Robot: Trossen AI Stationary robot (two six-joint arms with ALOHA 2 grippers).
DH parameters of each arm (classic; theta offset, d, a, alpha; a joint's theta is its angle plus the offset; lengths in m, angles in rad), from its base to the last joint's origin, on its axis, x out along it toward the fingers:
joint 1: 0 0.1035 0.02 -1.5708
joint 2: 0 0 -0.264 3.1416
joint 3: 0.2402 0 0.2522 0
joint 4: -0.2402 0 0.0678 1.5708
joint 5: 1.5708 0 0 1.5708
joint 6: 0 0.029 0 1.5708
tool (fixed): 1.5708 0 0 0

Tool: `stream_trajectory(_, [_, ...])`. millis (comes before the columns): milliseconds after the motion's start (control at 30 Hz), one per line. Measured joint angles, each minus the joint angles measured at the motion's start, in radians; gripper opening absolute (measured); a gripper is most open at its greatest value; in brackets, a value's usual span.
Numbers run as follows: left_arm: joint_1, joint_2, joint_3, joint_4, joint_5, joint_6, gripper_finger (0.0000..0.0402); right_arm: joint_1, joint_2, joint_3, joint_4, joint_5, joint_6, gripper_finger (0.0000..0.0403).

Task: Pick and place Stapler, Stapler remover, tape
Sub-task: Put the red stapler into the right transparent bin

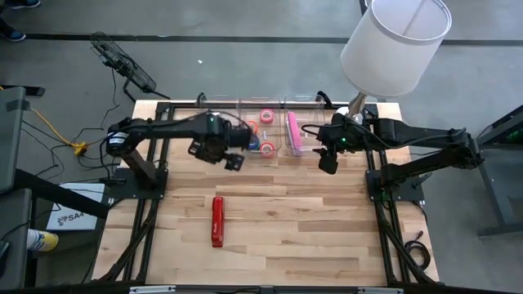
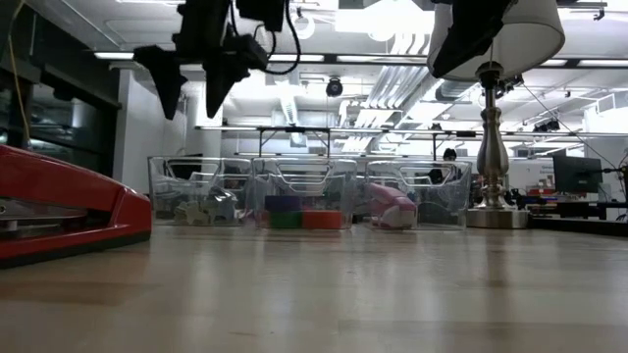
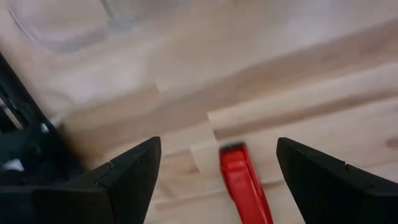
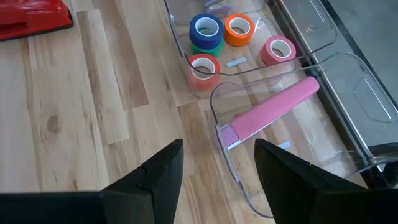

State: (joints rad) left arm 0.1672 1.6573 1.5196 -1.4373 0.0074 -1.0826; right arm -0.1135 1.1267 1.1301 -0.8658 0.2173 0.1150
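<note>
Left gripper [image 1: 233, 158] raised above table near the bins, fingers spread, empty, right gripper [image 1: 328, 159] hovering beside pink stapler [image 1: 293, 132] bin, fingers apart, red stapler [image 1: 217, 220] mid-table, tape [image 4: 206, 28] in middle bin

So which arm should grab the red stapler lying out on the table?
Left, probably. The left gripper hangs open nearer the red stapler, which shows between its jaws; the right gripper looks at the bins.

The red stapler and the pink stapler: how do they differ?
The red stapler lies out on the bare table; the pink stapler lies inside a clear bin. The red one sits alone near the table's middle; the pink one is at the far edge, beside the bin of tape rolls. Neither is held by a gripper.
</note>
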Motion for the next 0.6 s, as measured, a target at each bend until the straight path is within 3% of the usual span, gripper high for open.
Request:
stream_trajectory(300, [-0.177, 0.000, 0.000, -0.005, 0.003, -0.219, 0.0315, 0.000, 0.000, 0.000, 0.001, -0.003, 0.000, 0.0188])
stream_trajectory(600, [-0.275, 0.001, -0.028, 0.003, 0.006, -0.360, 0.0315, 0.000, 0.000, 0.000, 0.002, -0.015, -0.003, 0.0188])
